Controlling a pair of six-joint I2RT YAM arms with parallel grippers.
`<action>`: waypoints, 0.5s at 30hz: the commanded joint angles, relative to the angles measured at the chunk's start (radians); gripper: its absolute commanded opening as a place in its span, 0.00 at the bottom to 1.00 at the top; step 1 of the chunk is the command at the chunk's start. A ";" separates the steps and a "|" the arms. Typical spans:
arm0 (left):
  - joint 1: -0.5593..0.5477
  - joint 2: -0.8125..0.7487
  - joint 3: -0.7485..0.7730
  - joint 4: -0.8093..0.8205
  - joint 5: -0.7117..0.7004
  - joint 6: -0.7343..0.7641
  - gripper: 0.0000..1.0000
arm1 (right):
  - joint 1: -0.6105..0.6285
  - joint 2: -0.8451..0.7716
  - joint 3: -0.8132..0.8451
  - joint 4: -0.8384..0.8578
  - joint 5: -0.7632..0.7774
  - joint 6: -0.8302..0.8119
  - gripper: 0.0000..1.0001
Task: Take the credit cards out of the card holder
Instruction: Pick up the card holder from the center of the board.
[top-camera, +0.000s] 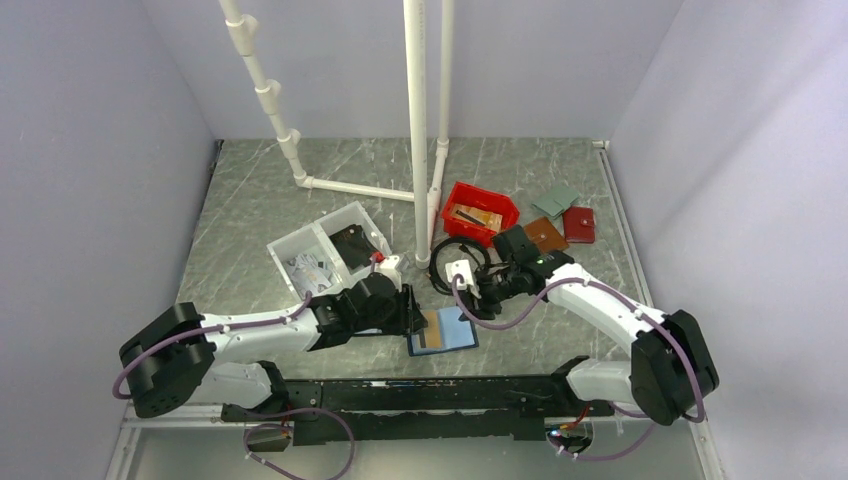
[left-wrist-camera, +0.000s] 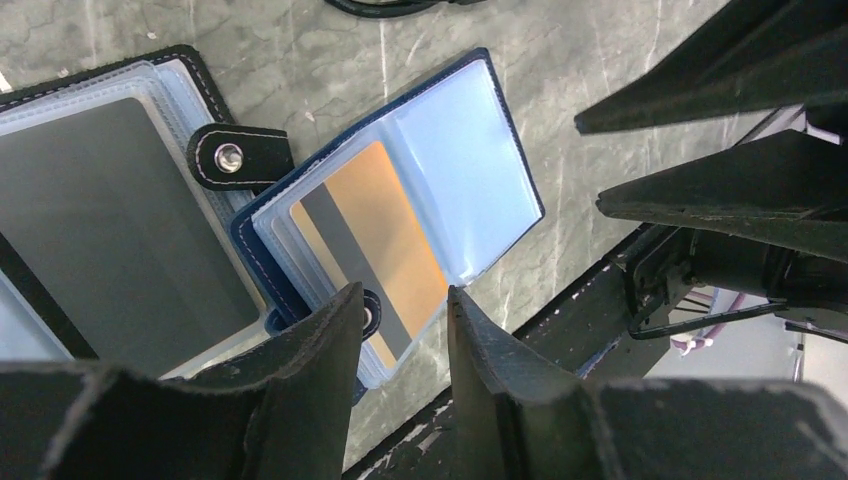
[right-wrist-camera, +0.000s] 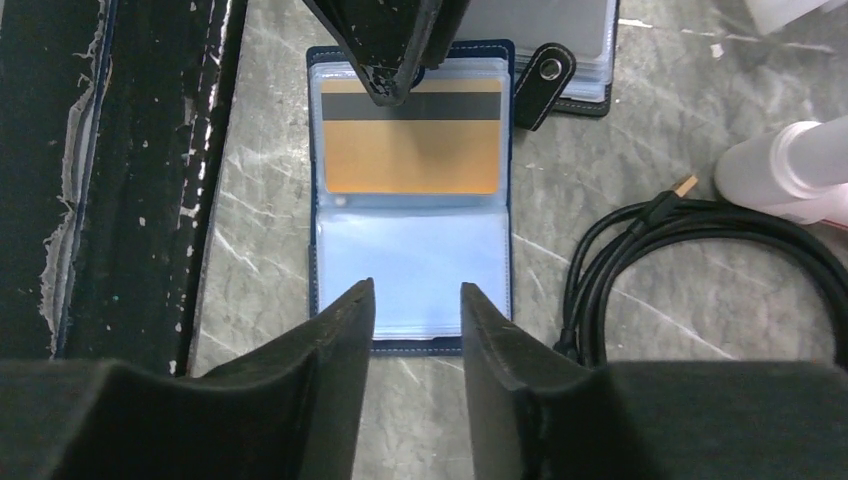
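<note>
The card holder (right-wrist-camera: 410, 270) lies open on the bench (right-wrist-camera: 650, 130), with 1 gold card (right-wrist-camera: 410, 155) tucked in its sleeve. The left pincer (left-wrist-camera: 403, 296) and right pincer (right-wrist-camera: 417, 288) are held part open at its 2 ends, with nothing gripped. If the sleeve is pinched along with the card, the whole holder could be lifted.

The top camera looks down from the near edge over the grey marbled table (top-camera: 260, 200). Wrist cameras closely view the open navy-blue card holder (left-wrist-camera: 455, 160) (right-wrist-camera: 410, 265) from opposite sides.
</note>
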 joint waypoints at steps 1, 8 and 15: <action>-0.006 0.013 0.040 -0.021 -0.025 -0.009 0.41 | 0.042 0.027 -0.004 0.065 0.053 0.009 0.33; -0.005 0.006 0.017 -0.018 -0.023 -0.014 0.43 | 0.124 0.086 0.002 0.104 0.135 0.029 0.19; -0.004 0.009 -0.013 0.039 -0.002 -0.023 0.44 | 0.187 0.135 0.007 0.134 0.193 0.047 0.15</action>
